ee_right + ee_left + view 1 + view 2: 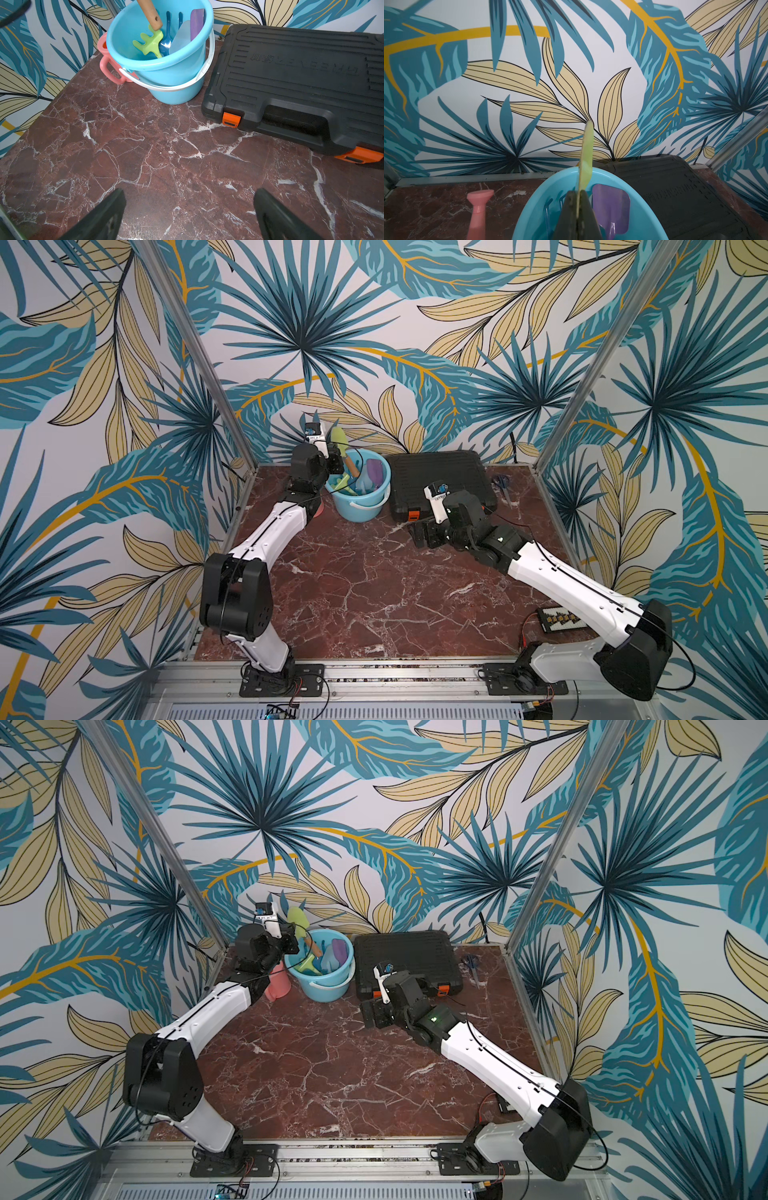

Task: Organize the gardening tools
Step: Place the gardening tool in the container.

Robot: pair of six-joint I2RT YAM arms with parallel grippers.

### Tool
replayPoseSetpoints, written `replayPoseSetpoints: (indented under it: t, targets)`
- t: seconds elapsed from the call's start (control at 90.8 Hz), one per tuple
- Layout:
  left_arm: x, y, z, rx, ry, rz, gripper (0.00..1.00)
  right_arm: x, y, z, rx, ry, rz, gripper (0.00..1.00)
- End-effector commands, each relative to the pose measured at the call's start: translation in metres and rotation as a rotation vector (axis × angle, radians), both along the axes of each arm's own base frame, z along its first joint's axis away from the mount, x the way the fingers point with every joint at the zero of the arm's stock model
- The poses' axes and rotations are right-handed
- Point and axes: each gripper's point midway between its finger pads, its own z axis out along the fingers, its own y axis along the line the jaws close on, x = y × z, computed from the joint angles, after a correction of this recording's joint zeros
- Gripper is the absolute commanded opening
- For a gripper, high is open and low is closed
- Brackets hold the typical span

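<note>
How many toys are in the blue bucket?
5: a lime rake, blue fork, pale blue trowel and purple scoop stand inside the bucket; the left gripper holds a wooden-handled trowel whose handle dips in. More may hide.

Closed black plastic case [440,477] with orange latches [231,120] on a red marble tabletop [353,593]; blue-handled scissors [503,488] lie just beside it.

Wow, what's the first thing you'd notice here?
The blue bucket at the back of the table, stuffed with colourful toy tools. The left hand is pinching a lime wooden-handled tool, blade up, whose handle dips into it. A big black case lies beside the bucket, and a pink watering can stands on its other side.
</note>
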Motion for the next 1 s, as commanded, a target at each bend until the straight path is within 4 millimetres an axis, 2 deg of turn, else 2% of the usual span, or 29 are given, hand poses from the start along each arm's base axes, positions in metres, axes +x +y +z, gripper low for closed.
replayPoseSetpoints:
  t: [0.0, 0.231, 0.441, 0.518, 0.595, 0.661, 0.727, 0.87, 0.991]
  targets:
    - [0.003, -0.023, 0.027, 0.059, -0.125, -0.079, 0.00, -0.005, -0.006, 0.002, 0.014, -0.012, -0.022, 1.00]
    - [0.003, -0.058, -0.032, 0.192, -0.037, -0.164, 0.00, -0.011, -0.015, -0.001, 0.017, -0.013, -0.048, 0.99]
    - [0.003, -0.060, -0.080, 0.201, 0.056, -0.185, 0.00, -0.012, -0.015, -0.001, 0.024, -0.008, -0.046, 1.00]
    - [0.002, -0.059, -0.093, 0.198, 0.088, -0.193, 0.03, -0.012, -0.015, -0.001, 0.026, -0.007, -0.045, 0.99]
    - [0.003, -0.057, -0.096, 0.182, 0.103, -0.194, 0.08, -0.013, -0.015, -0.001, 0.024, -0.006, -0.045, 1.00]
    - [0.004, -0.054, -0.097, 0.160, 0.114, -0.193, 0.20, -0.013, -0.015, -0.001, 0.024, -0.006, -0.044, 1.00]
    - [0.005, -0.050, -0.093, 0.124, 0.121, -0.193, 0.45, -0.013, -0.017, 0.000, 0.020, -0.010, -0.049, 0.99]
    - [0.006, -0.046, -0.072, 0.059, 0.128, -0.214, 0.67, -0.010, -0.025, 0.002, -0.013, -0.034, -0.078, 0.99]
    - [0.000, -0.045, -0.039, 0.046, 0.076, -0.221, 0.84, -0.006, -0.036, 0.005, -0.052, -0.065, -0.127, 0.99]
